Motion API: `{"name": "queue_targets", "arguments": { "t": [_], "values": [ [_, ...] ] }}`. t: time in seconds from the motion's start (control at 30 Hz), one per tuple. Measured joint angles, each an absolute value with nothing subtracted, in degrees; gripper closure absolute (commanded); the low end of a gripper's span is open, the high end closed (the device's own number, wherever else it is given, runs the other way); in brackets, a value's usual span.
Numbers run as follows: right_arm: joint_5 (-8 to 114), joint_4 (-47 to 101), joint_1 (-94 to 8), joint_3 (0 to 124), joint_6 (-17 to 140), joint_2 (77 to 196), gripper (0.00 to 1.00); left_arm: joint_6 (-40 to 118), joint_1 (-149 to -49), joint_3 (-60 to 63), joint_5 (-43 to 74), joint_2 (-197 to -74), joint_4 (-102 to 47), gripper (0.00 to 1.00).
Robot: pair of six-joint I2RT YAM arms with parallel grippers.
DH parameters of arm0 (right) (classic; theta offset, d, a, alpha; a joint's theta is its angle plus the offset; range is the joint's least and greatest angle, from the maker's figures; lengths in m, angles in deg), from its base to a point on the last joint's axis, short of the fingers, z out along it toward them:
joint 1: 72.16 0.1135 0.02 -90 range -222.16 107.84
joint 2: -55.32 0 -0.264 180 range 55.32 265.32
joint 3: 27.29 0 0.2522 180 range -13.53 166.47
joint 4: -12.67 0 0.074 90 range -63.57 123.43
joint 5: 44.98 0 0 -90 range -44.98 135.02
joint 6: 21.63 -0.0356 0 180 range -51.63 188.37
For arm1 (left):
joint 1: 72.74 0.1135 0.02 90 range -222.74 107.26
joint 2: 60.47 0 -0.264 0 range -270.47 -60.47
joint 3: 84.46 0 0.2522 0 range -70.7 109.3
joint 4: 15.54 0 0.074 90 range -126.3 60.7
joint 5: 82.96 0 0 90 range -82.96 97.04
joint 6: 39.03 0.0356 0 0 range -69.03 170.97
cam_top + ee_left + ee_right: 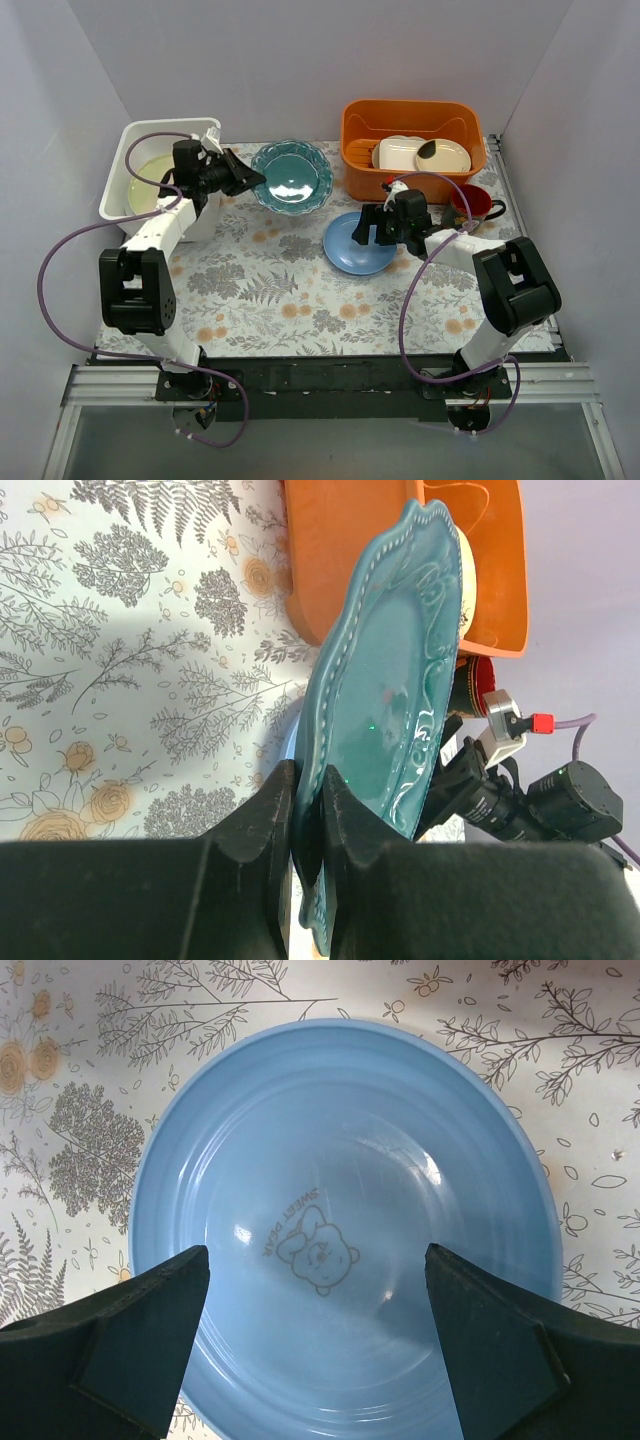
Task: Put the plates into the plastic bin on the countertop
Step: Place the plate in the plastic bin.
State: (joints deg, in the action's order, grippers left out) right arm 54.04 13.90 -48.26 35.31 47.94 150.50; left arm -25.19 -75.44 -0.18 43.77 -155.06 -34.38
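My left gripper [247, 180] is shut on the left rim of a teal-blue scalloped plate [292, 177], just right of the white plastic bin [125, 150]. In the left wrist view the jaws [308, 792] pinch the plate's rim [390, 680], which is raised off the leaf-print countertop [270, 290]. A cream-green plate [152, 181] lies in the bin. My right gripper [374, 232] is open over a light blue plate [355, 247] lying flat on the countertop. In the right wrist view the jaws [315, 1252] stand wide above the plate [340, 1160], which bears a bear print.
An orange tub [412, 120] with cream rectangular dishes [405, 153] stands at the back right and also shows in the left wrist view [340, 550]. A red mug [476, 204] sits right of my right gripper. Grey walls close in the left, back and right.
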Motion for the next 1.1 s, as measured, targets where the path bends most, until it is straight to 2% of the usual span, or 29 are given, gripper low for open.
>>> {"name": "queue_targets", "arguments": {
  "t": [1.1],
  "values": [
    [55.26, 13.86, -48.26, 35.31, 47.59, 152.55, 0.06, -27.59, -65.67, -4.42, 40.91, -149.61, -31.43, 1.00]
  ]
}}
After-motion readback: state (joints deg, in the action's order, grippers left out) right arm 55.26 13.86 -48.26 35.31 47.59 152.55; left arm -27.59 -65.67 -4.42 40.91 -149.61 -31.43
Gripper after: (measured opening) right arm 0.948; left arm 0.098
